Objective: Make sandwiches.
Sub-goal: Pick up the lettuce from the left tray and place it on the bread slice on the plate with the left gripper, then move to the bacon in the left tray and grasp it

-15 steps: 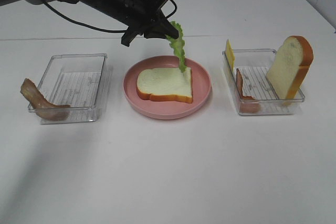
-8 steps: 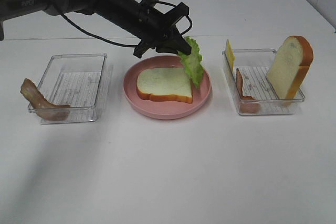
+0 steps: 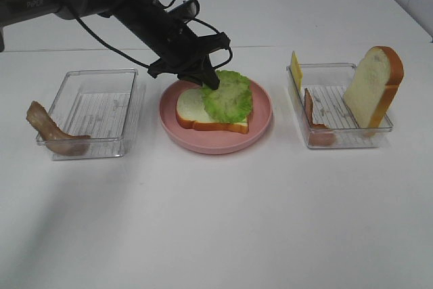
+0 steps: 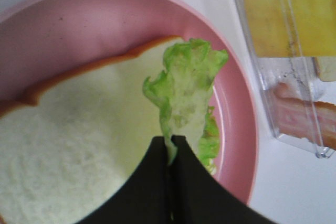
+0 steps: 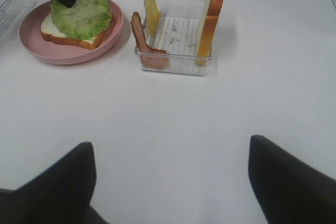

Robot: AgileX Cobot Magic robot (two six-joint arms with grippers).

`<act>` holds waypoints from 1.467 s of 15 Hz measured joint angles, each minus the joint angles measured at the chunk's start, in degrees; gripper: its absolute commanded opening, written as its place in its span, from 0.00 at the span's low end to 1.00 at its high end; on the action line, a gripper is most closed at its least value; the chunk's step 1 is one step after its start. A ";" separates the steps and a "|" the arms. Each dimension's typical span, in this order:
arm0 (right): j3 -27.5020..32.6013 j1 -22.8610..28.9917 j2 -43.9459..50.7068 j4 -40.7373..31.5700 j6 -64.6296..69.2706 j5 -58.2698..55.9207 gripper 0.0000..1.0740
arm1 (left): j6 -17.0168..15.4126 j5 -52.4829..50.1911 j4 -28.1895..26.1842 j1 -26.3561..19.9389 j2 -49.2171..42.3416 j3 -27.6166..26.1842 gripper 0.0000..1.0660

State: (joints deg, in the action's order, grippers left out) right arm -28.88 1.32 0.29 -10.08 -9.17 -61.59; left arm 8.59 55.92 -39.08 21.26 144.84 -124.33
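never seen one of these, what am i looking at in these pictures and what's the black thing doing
It is a two-armed robot making a toy sandwich. One picture comes from a camera high above the table; the other two from cameras on each arm's wrist. The black thing is the left gripper, shut on a lettuce leaf lying on a bread slice on the pink plate. The right gripper hangs open, holding nothing. The left tray has bacon over its edge; the right tray holds cheese, bacon and a second slice.
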 measured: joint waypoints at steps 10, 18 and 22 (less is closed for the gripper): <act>0.00 0.00 0.00 0.00 0.00 0.00 0.71 | -5.90 -0.92 9.00 0.00 -0.11 0.00 0.81; 0.00 0.00 0.00 0.00 0.00 0.00 0.71 | -7.68 5.16 28.48 0.00 -9.45 -0.11 0.81; 0.00 0.00 0.00 0.00 0.00 0.00 0.71 | -13.46 13.24 37.07 -0.29 -13.58 -0.17 0.74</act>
State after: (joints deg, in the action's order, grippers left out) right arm -28.88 1.32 0.29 -10.08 -9.17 -61.59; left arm -4.87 69.16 -2.01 20.97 131.26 -124.50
